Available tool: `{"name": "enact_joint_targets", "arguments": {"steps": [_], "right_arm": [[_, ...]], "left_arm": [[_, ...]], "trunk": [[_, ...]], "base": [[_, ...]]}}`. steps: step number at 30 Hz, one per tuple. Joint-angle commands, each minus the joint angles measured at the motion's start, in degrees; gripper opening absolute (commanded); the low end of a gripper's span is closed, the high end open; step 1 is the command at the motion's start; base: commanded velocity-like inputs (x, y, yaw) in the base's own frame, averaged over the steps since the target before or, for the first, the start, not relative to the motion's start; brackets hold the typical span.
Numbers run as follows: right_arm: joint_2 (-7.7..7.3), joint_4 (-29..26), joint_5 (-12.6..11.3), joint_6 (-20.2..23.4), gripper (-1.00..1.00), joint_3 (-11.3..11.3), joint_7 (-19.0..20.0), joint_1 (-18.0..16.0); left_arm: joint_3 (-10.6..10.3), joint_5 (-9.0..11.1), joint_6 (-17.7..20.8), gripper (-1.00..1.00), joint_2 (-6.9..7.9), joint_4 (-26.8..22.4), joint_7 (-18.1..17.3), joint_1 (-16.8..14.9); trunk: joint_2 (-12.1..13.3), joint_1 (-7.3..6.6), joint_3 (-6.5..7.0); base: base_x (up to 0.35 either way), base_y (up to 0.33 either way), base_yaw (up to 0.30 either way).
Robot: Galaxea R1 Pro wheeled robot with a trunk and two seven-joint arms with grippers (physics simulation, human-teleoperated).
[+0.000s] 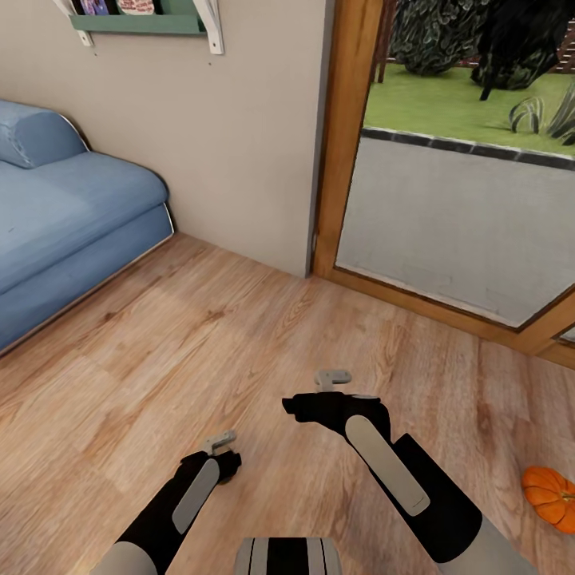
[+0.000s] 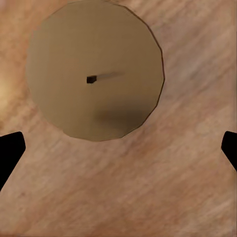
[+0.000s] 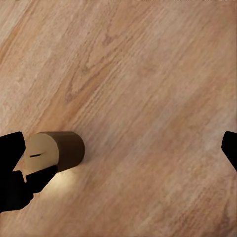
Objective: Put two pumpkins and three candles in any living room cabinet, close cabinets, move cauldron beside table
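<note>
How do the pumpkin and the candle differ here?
The pumpkin is orange, round and ribbed; the candle is tan, smooth and flat-topped with a dark wick. The pumpkin lies off to the right arm's right; the candle lies ahead of the open left gripper. Both rest on the wood floor, ungripped.

Both arms reach forward and low — left gripper (image 1: 221, 444) and right gripper (image 1: 331, 380) spread wide, holding nothing.
</note>
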Motion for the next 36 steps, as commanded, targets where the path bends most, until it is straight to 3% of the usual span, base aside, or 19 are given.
{"name": "enact_joint_targets", "arguments": {"steps": [1, 36], "right_arm": [[-0.04, -0.06, -0.52, 0.02, 1.0, 0.13, -0.59, -0.06], [-0.01, -0.06, -0.52, 0.79, 1.0, 0.17, -0.59, -0.06]], "left_arm": [[-0.17, 0.55, 0.05, 1.0, 0.03, -0.07, 0.52, -0.03], [-0.01, 0.68, 0.05, 1.0, 0.39, -0.07, 0.8, -0.03]], "trunk": [[-0.02, -0.01, -0.04], [-0.02, -0.01, -0.04]], "base": [[0.103, 0.0, 0.0], [0.048, 0.028, 0.0]]}}
